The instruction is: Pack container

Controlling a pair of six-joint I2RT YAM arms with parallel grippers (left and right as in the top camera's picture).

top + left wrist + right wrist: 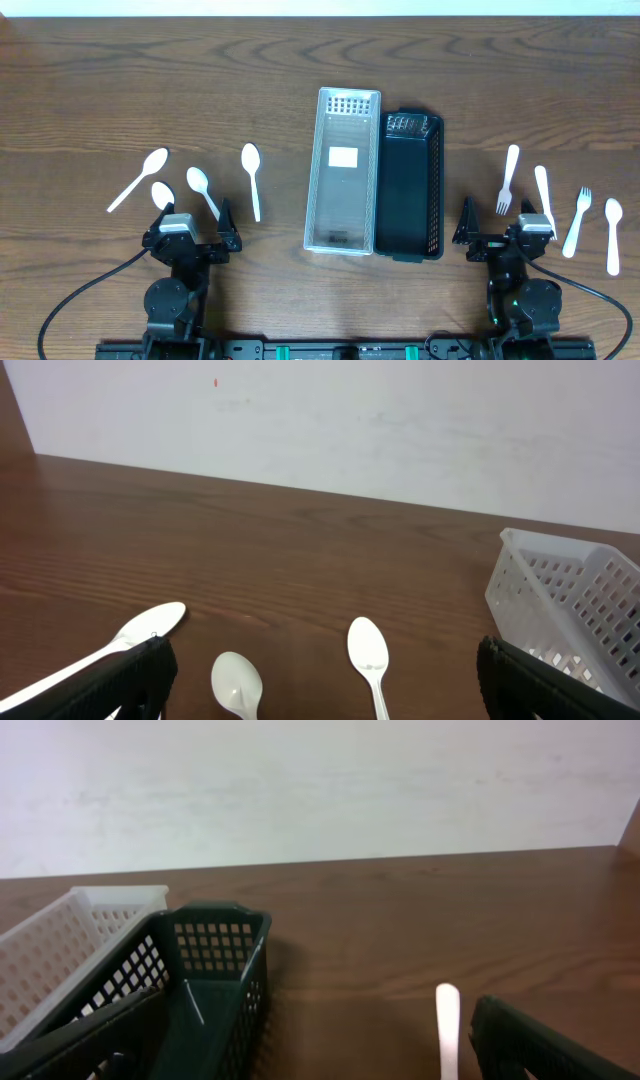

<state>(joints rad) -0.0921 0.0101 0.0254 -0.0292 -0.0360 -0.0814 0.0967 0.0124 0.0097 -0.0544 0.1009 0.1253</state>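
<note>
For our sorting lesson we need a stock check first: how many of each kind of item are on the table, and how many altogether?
White spoons: 5
White forks: 2
White knife: 1
Baskets, one clear and one dark: 2
Total: 10
</note>
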